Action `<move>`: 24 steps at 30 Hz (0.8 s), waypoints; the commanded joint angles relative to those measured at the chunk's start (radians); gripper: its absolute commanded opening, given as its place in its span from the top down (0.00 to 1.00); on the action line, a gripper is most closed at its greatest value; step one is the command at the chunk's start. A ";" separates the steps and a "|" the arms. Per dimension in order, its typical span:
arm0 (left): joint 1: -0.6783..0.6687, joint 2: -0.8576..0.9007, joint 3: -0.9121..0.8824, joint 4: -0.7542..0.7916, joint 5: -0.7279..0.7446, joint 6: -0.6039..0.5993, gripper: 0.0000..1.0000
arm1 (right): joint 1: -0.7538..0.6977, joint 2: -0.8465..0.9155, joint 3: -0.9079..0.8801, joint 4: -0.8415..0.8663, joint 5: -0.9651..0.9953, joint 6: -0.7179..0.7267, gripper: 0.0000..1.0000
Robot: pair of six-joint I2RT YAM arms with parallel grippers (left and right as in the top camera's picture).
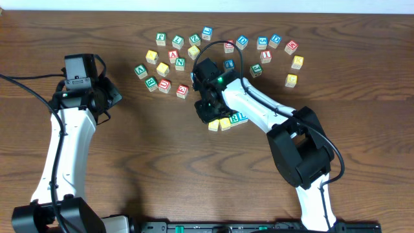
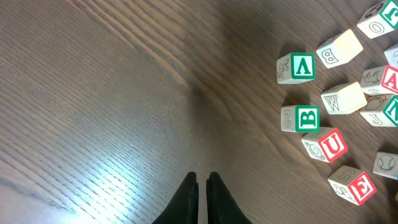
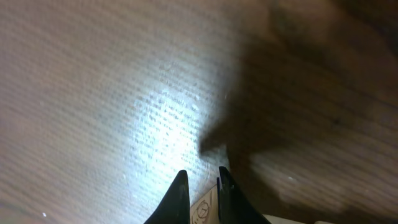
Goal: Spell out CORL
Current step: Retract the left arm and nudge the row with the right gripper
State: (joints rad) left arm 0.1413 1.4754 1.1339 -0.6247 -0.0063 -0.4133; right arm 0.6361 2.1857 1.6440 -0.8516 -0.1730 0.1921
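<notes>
A short row of letter blocks lies mid-table: two yellow-topped blocks (image 1: 219, 123), then a green R (image 1: 235, 118) and a blue L (image 1: 243, 116). My right gripper (image 1: 208, 114) hangs over the row's left end, its fingers (image 3: 202, 178) nearly together, with a pale block face showing a clock drawing (image 3: 204, 210) just beyond the tips. My left gripper (image 1: 107, 97) is shut and empty over bare wood (image 2: 202, 178), left of the loose blocks.
Many loose letter blocks (image 1: 194, 48) lie scattered along the far side from left to right (image 1: 292, 63). The left wrist view shows a green V (image 2: 297, 67), green B (image 2: 303, 118), red U (image 2: 330, 146) and red E (image 2: 356, 185) at its right.
</notes>
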 commanded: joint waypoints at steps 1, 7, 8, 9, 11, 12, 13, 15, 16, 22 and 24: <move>0.004 0.008 0.013 -0.004 -0.014 0.017 0.92 | 0.001 0.008 0.014 -0.019 -0.021 -0.071 0.89; 0.004 0.008 0.013 -0.013 -0.014 0.017 0.92 | -0.048 0.008 0.026 -0.059 -0.023 -0.169 0.84; 0.004 0.008 0.013 -0.012 -0.014 0.017 0.92 | -0.051 0.008 0.030 -0.062 -0.030 -0.184 0.83; 0.004 0.008 0.013 -0.012 -0.014 0.017 0.92 | -0.052 0.006 0.039 -0.067 -0.059 -0.203 0.82; 0.004 0.008 0.012 -0.012 -0.014 0.017 0.92 | -0.044 0.004 0.059 -0.068 -0.099 -0.216 0.80; 0.004 0.008 0.012 -0.012 -0.014 0.017 0.92 | -0.035 0.004 0.068 -0.069 -0.100 -0.216 0.78; 0.004 0.008 0.011 -0.012 -0.014 0.017 0.92 | -0.024 0.004 0.075 -0.074 -0.100 -0.216 0.77; 0.004 0.008 0.008 -0.012 -0.014 0.017 0.92 | 0.006 0.004 0.077 -0.076 -0.100 -0.199 0.73; 0.004 0.008 0.006 -0.012 -0.014 0.017 0.92 | 0.024 0.004 0.077 -0.081 -0.098 -0.182 0.73; 0.004 0.008 0.001 -0.011 -0.014 0.017 0.92 | 0.066 0.008 0.071 -0.140 0.015 0.012 0.80; 0.004 0.008 0.001 -0.011 -0.014 0.017 0.92 | 0.066 0.010 0.065 -0.129 0.035 0.069 0.82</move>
State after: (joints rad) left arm 0.1413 1.4757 1.1339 -0.6315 -0.0067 -0.4133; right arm 0.7055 2.1857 1.7031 -0.9867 -0.2039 0.1242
